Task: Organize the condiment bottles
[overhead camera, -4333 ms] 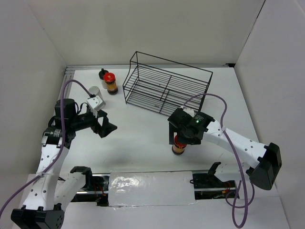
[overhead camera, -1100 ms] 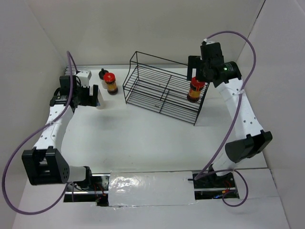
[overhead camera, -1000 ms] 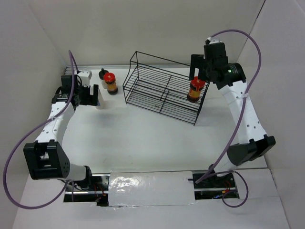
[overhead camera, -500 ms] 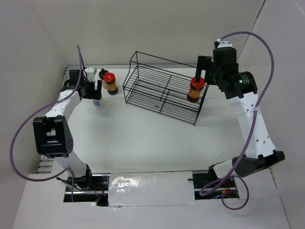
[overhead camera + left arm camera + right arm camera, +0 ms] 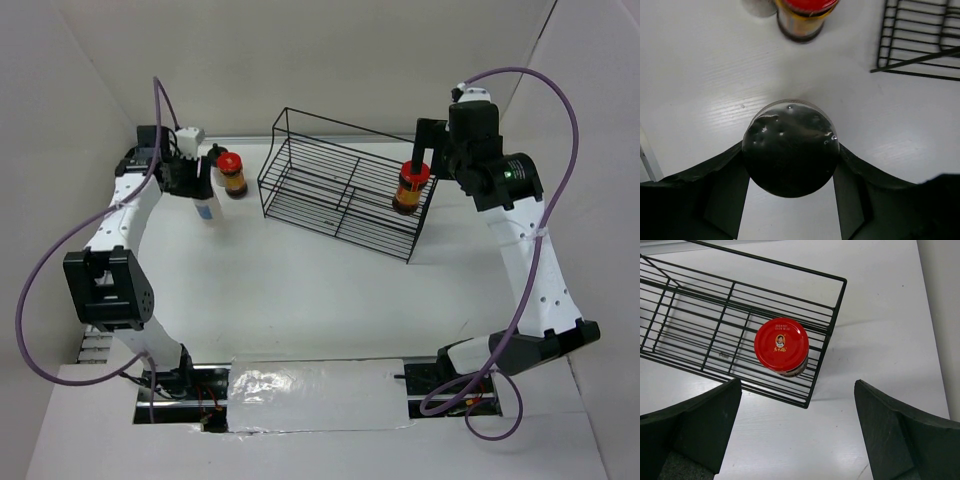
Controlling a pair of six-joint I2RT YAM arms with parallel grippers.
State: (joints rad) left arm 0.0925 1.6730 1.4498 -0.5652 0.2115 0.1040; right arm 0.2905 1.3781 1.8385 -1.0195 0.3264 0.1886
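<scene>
My left gripper [image 5: 197, 186] is shut on the white cylinder bottle [image 5: 207, 208] near the back left of the table. In the left wrist view both fingers [image 5: 727, 187] press the sides of its round cap [image 5: 790, 147], which looks dark here. Just behind it stand a brown jar with a red lid [image 5: 232, 172] [image 5: 804, 15] and a pale bottle with a black cap [image 5: 216, 155]. A second red-lidded jar [image 5: 410, 186] [image 5: 781, 346] stands inside the right end of the black wire rack [image 5: 335, 190]. My right gripper [image 5: 428, 148] [image 5: 797, 437] hovers above that jar, open and holding nothing.
The wire rack [image 5: 700, 315] lies diagonally across the back middle of the white table; its near corner shows in the left wrist view [image 5: 920, 45]. White walls close in the back and both sides. Purple cables loop off both arms.
My left gripper has closed onto the white cylinder bottle, and that arm has shifted slightly toward the back. The right gripper has drawn up and away from the jar in the rack, staying open.
</scene>
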